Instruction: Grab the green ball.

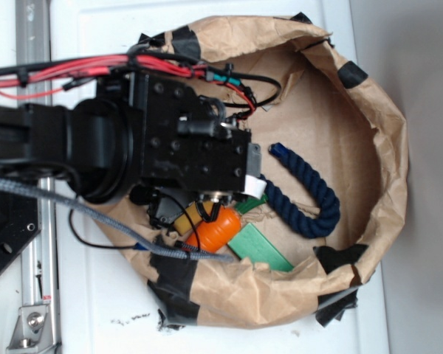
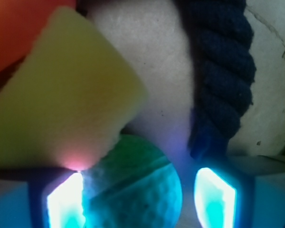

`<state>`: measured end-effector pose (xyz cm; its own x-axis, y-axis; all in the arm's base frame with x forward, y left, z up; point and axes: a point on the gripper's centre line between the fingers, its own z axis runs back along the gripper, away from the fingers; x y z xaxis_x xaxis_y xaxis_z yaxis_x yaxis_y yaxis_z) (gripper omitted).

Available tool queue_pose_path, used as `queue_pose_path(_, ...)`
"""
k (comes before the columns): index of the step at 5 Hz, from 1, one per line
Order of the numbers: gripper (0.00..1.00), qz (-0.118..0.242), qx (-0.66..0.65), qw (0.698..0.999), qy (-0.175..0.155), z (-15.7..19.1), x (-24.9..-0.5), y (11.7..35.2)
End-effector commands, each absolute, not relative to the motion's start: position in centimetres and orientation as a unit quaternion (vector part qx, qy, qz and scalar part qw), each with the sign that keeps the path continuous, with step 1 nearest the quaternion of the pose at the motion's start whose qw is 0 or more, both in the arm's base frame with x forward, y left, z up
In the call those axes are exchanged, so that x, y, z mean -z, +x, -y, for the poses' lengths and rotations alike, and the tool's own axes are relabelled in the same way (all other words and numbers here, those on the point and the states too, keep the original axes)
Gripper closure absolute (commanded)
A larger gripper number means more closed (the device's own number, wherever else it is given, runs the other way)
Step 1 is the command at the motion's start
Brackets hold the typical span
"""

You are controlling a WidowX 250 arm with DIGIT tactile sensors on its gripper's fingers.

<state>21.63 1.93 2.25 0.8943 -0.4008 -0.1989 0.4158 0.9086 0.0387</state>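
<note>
The green ball (image 2: 133,185) fills the bottom of the wrist view, lit blue-green, between my gripper's (image 2: 140,199) glowing fingers. The left finger (image 2: 64,202) touches or nearly touches the ball. A clear gap separates the ball from the right finger (image 2: 214,194), so the gripper is open around it. A yellow foam piece (image 2: 61,95) leans over the ball's upper left. In the exterior view the ball is hidden under the black wrist housing (image 1: 199,147).
A dark blue rope (image 2: 221,71) runs just beyond the right finger and curves across the bag floor (image 1: 310,199). An orange carrot (image 1: 214,230) and a flat green block (image 1: 260,247) lie beside the gripper. The crumpled brown paper wall (image 1: 384,147) rings everything.
</note>
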Motion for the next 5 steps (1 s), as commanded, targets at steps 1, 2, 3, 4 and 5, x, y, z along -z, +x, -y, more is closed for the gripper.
queue_pose_path(1, 1.00, -0.064, 0.186, 0.980, 0.036, -3.1, -2.8, 22.4)
queue_pose_path(2, 1.00, -0.060, 0.183, 0.981, 0.034, -3.2, -3.1, 22.5)
queue_pose_path(3, 1.00, -0.045, 0.173, 0.983, 0.031, -3.3, -4.6, 22.7)
queue_pose_path(4, 1.00, -0.028, 0.127, 0.991, 0.039, -3.7, -8.3, 23.2)
queue_pose_path(5, 1.00, 0.034, 0.075, 0.996, 0.036, -3.8, -13.4, 24.8)
